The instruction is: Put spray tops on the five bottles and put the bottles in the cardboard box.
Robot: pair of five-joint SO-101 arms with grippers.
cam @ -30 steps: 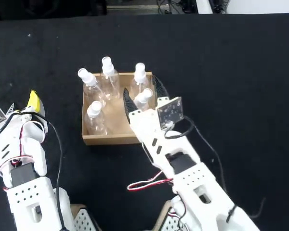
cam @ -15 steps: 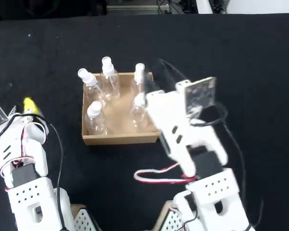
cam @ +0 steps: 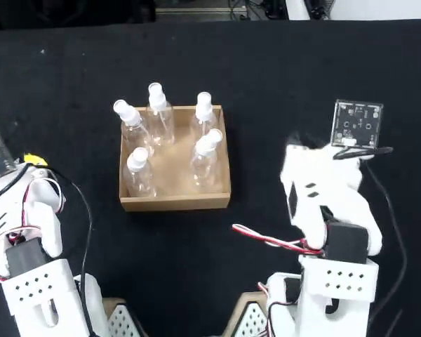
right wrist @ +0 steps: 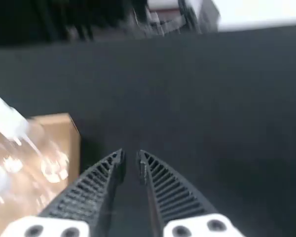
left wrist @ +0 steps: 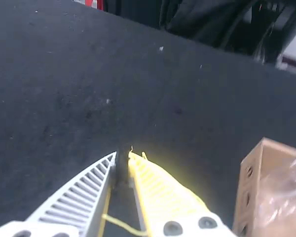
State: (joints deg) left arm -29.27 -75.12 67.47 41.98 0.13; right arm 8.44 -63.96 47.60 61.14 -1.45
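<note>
**Status.** The cardboard box (cam: 174, 202) stands on the tabletop (cam: 302, 63) between the two arms. All five bottles are inside it, each fitted with one of the white spray tops (cam: 155, 91).
- The far-left bottle (cam: 135, 132), far-middle bottle (cam: 160, 118) and far-right bottle (cam: 203, 121) stand along the far wall.
- The front-left bottle (cam: 139, 175) and front-right bottle (cam: 204, 163) stand nearer the front wall.

**Pincers.**
- The left pincer (left wrist: 122, 157) has its white and yellow fingers brought together on nothing. It sits over bare tabletop beside the box's left wall.
- The right pincer (right wrist: 130, 154) has its black fingers drawn nearly together, with a thin slit between them and nothing held. It sits over bare tabletop to the right of the box.

**Assessment.** Judged from the layout, both steps of the task appear complete.

**Hazards from here.**
1. The far-left and front-right bottles lean, and the far-left top overhangs the box's left rim. An arm passing low over the box could catch a leaning top and tip the bottle out.
2. The views do not show whether each top is fully seated. A top that is only resting on its neck could fall off if the box is jolted.
3. The right arm's red-and-white cable (cam: 266, 240) sticks out from the arm in a loop near the box's front-right corner. If that arm swings towards the box, the cable could drag against the corner and shift the box
</note>
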